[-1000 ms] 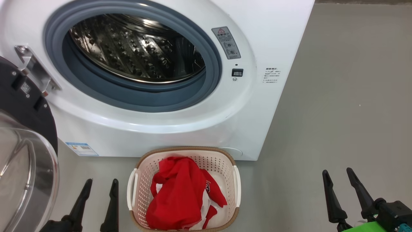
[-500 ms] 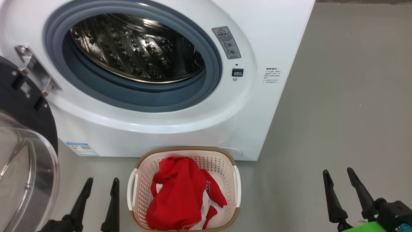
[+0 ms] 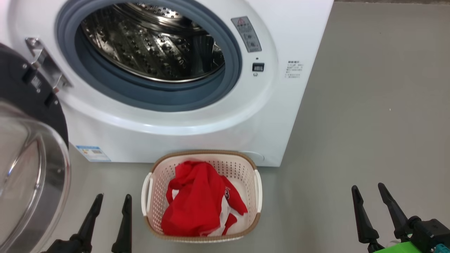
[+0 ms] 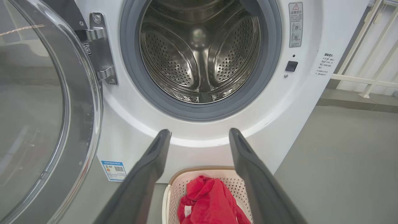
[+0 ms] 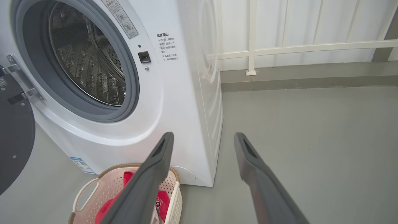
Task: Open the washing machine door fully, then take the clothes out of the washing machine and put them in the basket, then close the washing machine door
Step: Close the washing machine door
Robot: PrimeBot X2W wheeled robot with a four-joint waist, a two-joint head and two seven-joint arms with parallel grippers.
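The white washing machine (image 3: pixel 281 28) fills the upper left of the head view; its steel drum (image 4: pixel 199 53) looks bare inside. The washing machine door (image 3: pixel 31 147) hangs wide open at the far left, black rim and glass bowl toward me. On the floor before the machine stands the basket (image 3: pixel 253 165), with the red and white clothes (image 3: pixel 197 203) lying in it. My left gripper (image 3: pixel 112 200) is open, low beside the basket's left handle. My right gripper (image 3: pixel 370 191) is open over bare floor at the lower right. Both hold nothing.
Grey floor (image 3: pixel 369 105) stretches to the right of the machine. A white railing (image 5: pixel 279 49) runs along the wall behind it. The open door (image 4: pixel 37 102) takes up the space left of the left gripper.
The head camera has shifted: machine and basket sit a little higher in the picture. Both grippers stay open in about the same places.
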